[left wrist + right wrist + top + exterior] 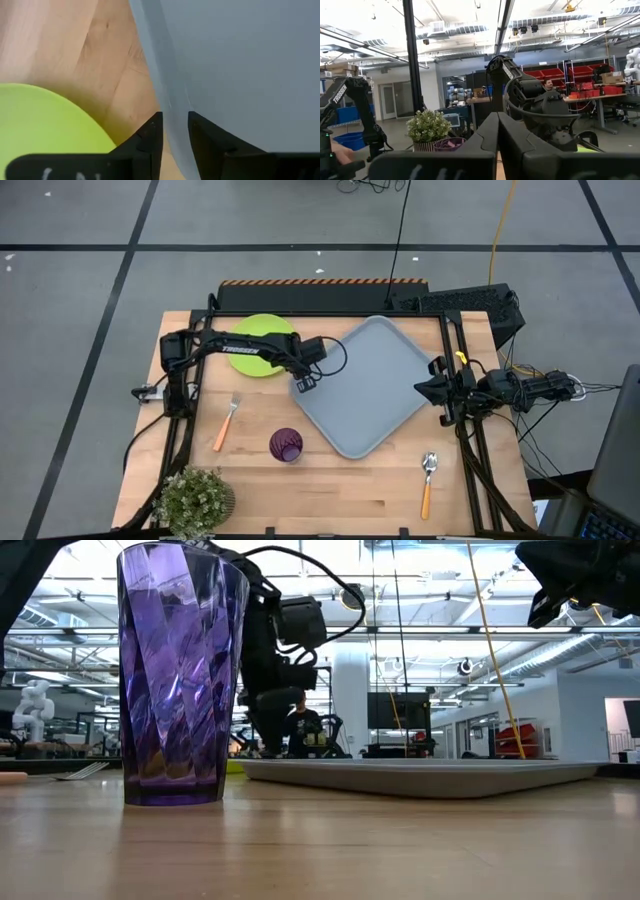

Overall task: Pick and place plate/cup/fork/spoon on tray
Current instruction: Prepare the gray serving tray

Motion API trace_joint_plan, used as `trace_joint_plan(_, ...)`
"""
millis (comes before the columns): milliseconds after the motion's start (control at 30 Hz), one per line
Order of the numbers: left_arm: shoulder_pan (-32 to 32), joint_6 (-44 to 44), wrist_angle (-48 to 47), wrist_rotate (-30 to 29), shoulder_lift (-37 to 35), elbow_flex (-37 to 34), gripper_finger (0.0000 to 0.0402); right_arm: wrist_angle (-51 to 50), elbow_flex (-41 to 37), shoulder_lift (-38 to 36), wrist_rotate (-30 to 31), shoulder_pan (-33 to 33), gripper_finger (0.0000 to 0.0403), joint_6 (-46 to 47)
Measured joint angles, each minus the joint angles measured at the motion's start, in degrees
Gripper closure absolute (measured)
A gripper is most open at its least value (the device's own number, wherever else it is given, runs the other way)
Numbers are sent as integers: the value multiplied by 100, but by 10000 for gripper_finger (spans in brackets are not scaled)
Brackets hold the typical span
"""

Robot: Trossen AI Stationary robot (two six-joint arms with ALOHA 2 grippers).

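Observation:
The grey-blue tray lies slantwise at mid-table. My left gripper points down at its left rim, open by a narrow gap; one finger stands outside the rim and one over the tray, and no touch shows. The lime-green plate lies flat on the wood left of the tray, partly under the left arm. The fork and the purple cup, which stands upright, are nearer the front. The spoon lies front right. My right gripper is shut, drawn back at the right edge.
A small potted plant stands at the table's front left corner. Bare wood shows along the front edge between the cup and the spoon. The right arm hangs just off the tray's right corner.

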Motion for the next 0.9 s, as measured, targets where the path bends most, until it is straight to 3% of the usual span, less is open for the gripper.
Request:
trace_joint_plan(300,349,-310,-345,10,-12,-33,262,-7,-1,0,0,0,403,0)
trace_joint_plan(600,512,-301,-91,835,-14,-33,216,-11,1,0,0,2,403,0)
trace_joint_plan(900,570,-104,-90,1205,157,-31,206,-52,1,0,24,0,403,-15)
